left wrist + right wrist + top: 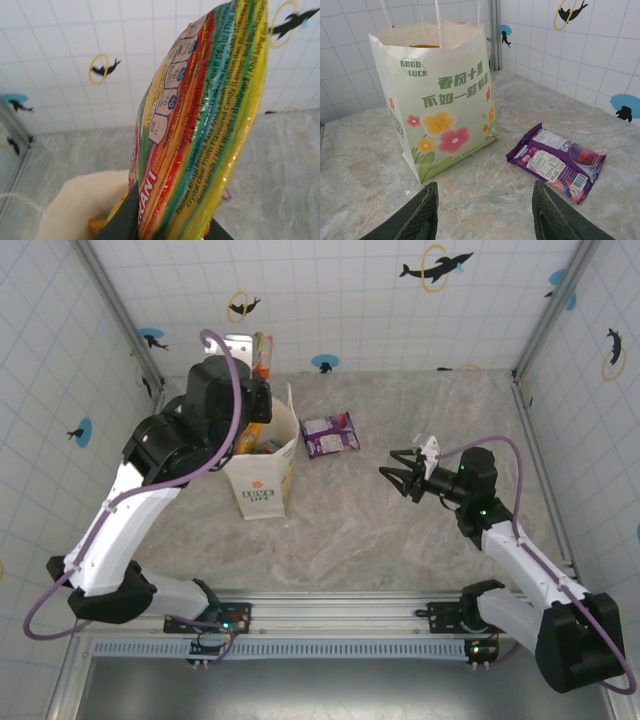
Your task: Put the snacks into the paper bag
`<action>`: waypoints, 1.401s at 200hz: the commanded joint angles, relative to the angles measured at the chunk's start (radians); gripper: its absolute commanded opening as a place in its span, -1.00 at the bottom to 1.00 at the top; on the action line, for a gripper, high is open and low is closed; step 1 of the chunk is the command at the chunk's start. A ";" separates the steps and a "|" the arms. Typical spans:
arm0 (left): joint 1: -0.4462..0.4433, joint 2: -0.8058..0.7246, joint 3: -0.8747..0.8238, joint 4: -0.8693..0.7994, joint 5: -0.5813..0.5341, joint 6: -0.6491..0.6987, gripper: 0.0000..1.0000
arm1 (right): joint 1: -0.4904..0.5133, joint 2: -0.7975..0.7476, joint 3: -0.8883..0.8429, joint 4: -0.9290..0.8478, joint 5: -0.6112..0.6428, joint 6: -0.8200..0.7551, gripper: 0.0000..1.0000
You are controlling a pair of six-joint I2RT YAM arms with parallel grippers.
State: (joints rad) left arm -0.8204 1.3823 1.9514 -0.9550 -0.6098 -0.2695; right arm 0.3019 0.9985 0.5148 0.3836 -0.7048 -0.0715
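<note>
White tiled walls [330, 300] dotted with dolphin stickers enclose a marbled desk [400, 540]. Left of centre in the top view stands the paper bag [262, 490], upright and open at the mouth, with orange and yellow packets [255, 435] showing inside. In the right wrist view it sits at the upper left, its flowered side facing the camera. Just right of the bag and apart from it, a purple packet [330, 435] lies flat on the desk. The left claw [167, 227], at the bottom edge of the left wrist view, is clamped narrowly on the lower end of a rainbow-striped packet [205, 115]. That packet rises through the middle of the frame above the bag's pale mouth at lower left. The right claw [400, 478], right of centre in the top view, is roughly half open, with nothing between its 2 fingers [415, 215], and points toward the bag and the purple packet.
</note>
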 commanded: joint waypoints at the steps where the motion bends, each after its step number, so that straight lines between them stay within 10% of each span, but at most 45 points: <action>1: 0.049 0.027 0.045 -0.121 -0.040 -0.087 -0.92 | 0.010 0.010 0.007 0.027 -0.010 -0.005 0.02; 198: 0.284 0.161 0.023 -0.386 0.221 -0.169 -0.95 | 0.056 0.022 -0.013 -0.018 0.034 -0.062 0.00; 280: 0.350 0.168 -0.022 -0.387 0.149 -0.191 -0.90 | 0.057 0.020 -0.017 -0.040 0.036 -0.079 0.01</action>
State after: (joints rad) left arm -0.4992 1.5448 1.9472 -1.3354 -0.4232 -0.4461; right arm 0.3534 1.0233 0.5114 0.3450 -0.6739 -0.1368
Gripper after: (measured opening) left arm 0.173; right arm 0.504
